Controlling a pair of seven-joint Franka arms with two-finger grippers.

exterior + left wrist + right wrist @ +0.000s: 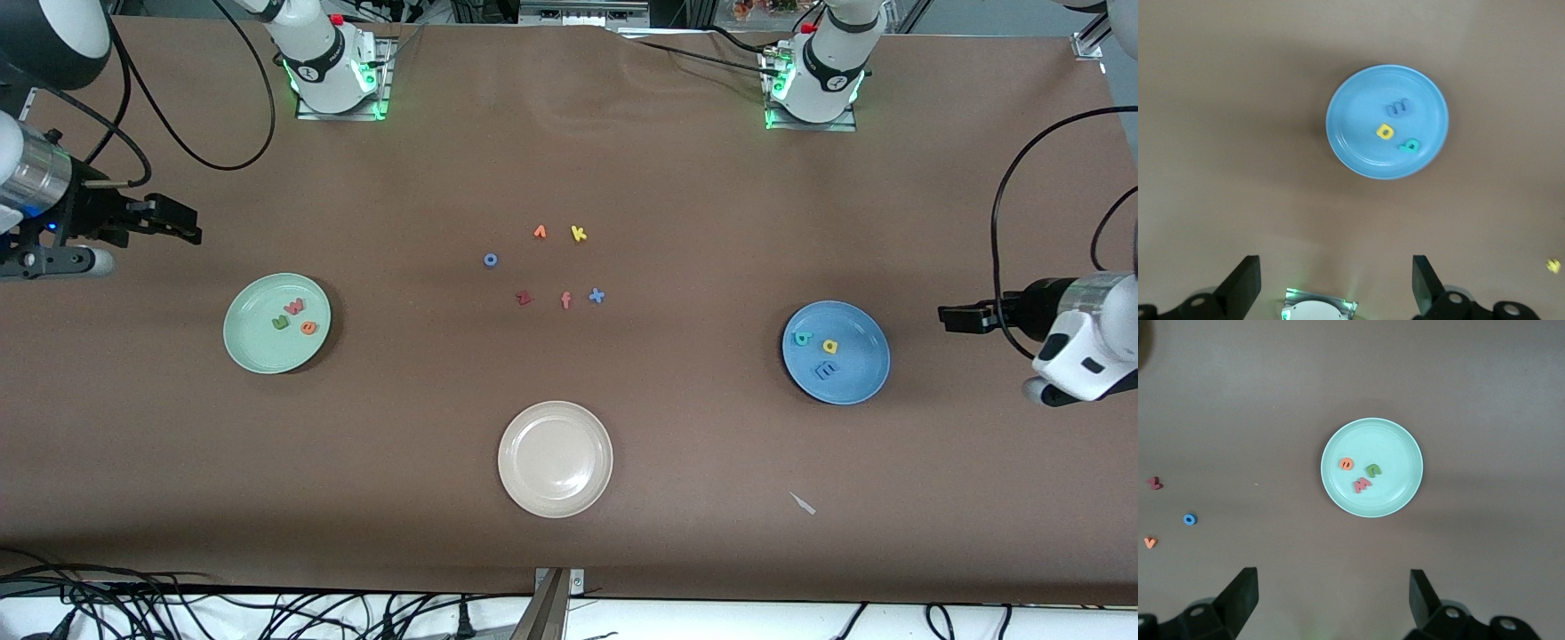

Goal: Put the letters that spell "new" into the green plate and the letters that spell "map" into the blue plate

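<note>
Green plate: the green plate (pixel 252 342) lay on the bench (pixel 676 498) toward the right arm's end, and it carried three letters.
Letters of "new": the green n (pixel 280 324), the pink-salmon w (pixel 292 307) and the orange e (pixel 308 328) were inside the green plate, close together but apart.
Blue plate: the blue plate (pixel 858 373) lay toward the left arm's end of the bench.
Letters of "map": the teal p (pixel 803 338), the yellow a (pixel 830 347) and the blue m (pixel 826 369) were inside the blue plate.
White plate: the cream-white plate (pixel 555 459) stood nearest to the front camera, between the two others.
Spare letters: six small letters (pixel 544 265) lay in the middle of the bench.
Left claw: the left claw (pixel 949 317) was released and held nothing, in the air beside the blue plate.
Right claw: the right claw (pixel 185 226) was released and held nothing, up over the bench near the green plate.
</note>
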